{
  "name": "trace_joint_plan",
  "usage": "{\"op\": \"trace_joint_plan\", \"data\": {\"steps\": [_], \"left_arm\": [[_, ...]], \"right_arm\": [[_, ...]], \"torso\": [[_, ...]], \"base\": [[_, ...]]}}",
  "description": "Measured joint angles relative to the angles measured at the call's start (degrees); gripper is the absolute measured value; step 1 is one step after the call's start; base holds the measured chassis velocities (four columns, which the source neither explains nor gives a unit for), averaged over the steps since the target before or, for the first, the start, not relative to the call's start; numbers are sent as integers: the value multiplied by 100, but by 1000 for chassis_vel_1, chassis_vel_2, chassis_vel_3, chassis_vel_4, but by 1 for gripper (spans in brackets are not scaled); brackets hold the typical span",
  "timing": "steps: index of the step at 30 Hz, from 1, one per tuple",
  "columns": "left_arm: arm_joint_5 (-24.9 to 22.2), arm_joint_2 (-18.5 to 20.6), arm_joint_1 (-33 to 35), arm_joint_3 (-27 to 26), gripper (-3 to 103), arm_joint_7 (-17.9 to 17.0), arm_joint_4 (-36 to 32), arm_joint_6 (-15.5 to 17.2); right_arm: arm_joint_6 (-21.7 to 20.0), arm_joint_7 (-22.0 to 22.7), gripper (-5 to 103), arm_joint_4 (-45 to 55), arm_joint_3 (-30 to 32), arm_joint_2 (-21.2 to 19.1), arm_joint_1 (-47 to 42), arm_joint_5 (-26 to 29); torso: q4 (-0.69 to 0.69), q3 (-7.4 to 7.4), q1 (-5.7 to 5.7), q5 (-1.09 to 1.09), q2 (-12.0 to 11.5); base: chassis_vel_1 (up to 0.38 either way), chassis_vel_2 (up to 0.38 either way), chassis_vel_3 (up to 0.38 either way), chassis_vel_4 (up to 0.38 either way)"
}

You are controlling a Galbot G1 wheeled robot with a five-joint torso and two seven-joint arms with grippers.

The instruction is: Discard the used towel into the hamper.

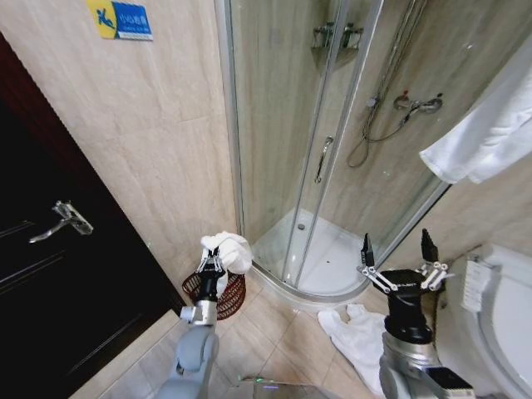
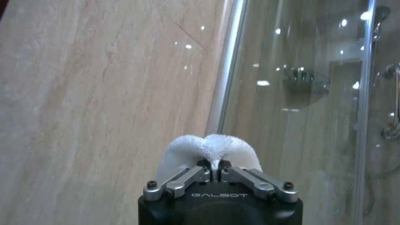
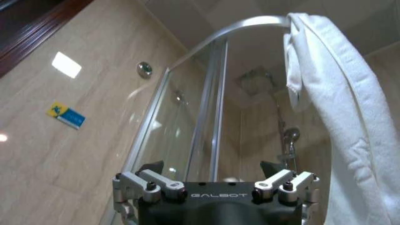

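Bunched white towel (image 1: 229, 251) up in the air, pinched tight in the left gripper (image 1: 211, 268), right over the near rim of the hamper (image 1: 218, 297). Dark wicker hamper down on the floor tiles (image 1: 274, 332), tucked against the beige wall (image 1: 158, 166) between the black door (image 1: 50, 274) and the glass shower enclosure (image 1: 316, 141). From the left wrist view, fingers (image 2: 181, 180) closed together with terry cloth (image 2: 209, 150) puffing out above them. A firm hold, by the look of it.

To do this step well: probably centre the bundle over the opening before letting go, lower a touch so nothing drapes over the rim, then spread the fingers fully and lift straight up so no loop of cloth snags. Light basket, likely easy to tip, so best not to bump it.

Right gripper (image 1: 401, 264) held off to the side near the toilet (image 1: 507, 316), jaws spread wide, holding nothing.

Count, then: one hamper. Three white cloths in all: one in the left gripper, one crumpled on the floor (image 1: 357, 337) beside the shower tray, one hanging over the top of the enclosure (image 3: 340, 117). Two grippers, one busy, one waiting.
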Motion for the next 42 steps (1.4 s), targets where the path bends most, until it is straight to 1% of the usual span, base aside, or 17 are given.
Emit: {"op": "trace_joint_plan", "data": {"steps": [2, 4, 6, 8, 10, 13, 18, 22, 25, 27, 30, 31, 33, 35, 39, 41, 42], "left_arm": [[-70, 93, -130, 0, 4, 14, 104, 28], [-296, 339, -587, 32, 4, 42, 505, 79], [-350, 386, -708, 37, 4, 42, 622, 86], [-548, 528, -1133, 76, 4, 41, 1024, 112], [-573, 548, -1185, 82, 4, 40, 1073, 119], [-776, 681, -1644, 147, 4, 29, 1399, 192], [-870, 759, -2009, 206, 4, 12, 1766, 209], [-867, 766, -2123, 254, 4, 13, 1982, 188], [-777, 720, -2233, 310, 4, 20, 2360, 52], [-621, 633, -2367, 360, 4, 36, 2894, -119], [-552, 613, -2435, 397, 4, 40, 3159, -197], [-412, 610, -2563, 458, 4, 56, 3577, -329], [-388, 610, -2586, 469, 4, 62, 3652, -356], [-295, 572, -2728, 499, 4, 90, 4107, -503], [-209, 485, -2824, 470, 4, 108, 4575, -619], [-185, 473, -2838, 459, 4, 113, 4666, -640], [-102, 442, -2881, 426, 4, 126, 4990, -690]], "right_arm": [[18, 0, 100, -29, -2, 20, -25, -29], [113, 0, 100, -159, 15, 68, -140, -118], [135, 0, 100, -192, 26, 71, -165, -137], [233, 3, 100, -282, 80, 101, -243, -211], [244, 3, 100, -286, 84, 108, -250, -215], [372, -75, 100, -349, 103, 198, -386, -239], [393, -212, 100, -416, 37, 283, -456, -267], [394, -231, 100, -405, 18, 308, -490, -257], [406, -247, 100, -394, 36, 313, -514, -183], [406, -269, 100, -390, 87, 314, -570, -94], [406, -271, 100, -391, 112, 314, -594, -70], [406, -274, 100, -393, 131, 321, -612, -40], [406, -275, 100, -395, 132, 321, -613, -36], [406, -319, 100, -409, 131, 321, -611, -11], [405, -399, 100, -440, 130, 321, -598, 84], [405, -403, 100, -444, 129, 321, -594, 98], [404, -406, 100, -473, 135, 321, -573, 119]], "torso": [[-2, 0, -1, 2, 0], [-3, 0, 0, 1, 0], [-2, 0, 0, 1, 0], [-3, 0, 2, 1, 0], [-3, 0, 2, 1, -1], [-3, 0, 2, 1, 0], [-3, 0, 2, 1, -1], [-3, 0, 2, 1, -1], [-2, 0, 2, 2, -1], [-2, 0, 2, 1, -1], [-3, 0, 2, 1, -1], [-3, 0, 2, 1, -1], [-3, 0, 2, 2, -1], [-2, 0, 2, 1, -1], [-3, 0, 2, 1, -1], [-3, 0, 2, 1, -1], [-2, 0, 2, 2, -1]], "base": [[0, 0, 0, 0], [0, 0, 0, 0], [0, 0, 0, 0], [0, 0, 0, 0], [0, 0, 0, 0], [0, 0, 0, 0], [0, 0, 0, 0], [0, 0, 0, 0], [0, 0, 0, 0], [0, 0, 0, 0], [0, 0, 0, 0], [0, 0, 0, 0], [0, 0, 0, 0], [0, 0, 0, 0], [0, 0, 0, 0], [0, 0, 0, 0], [0, 0, 0, 0]]}}
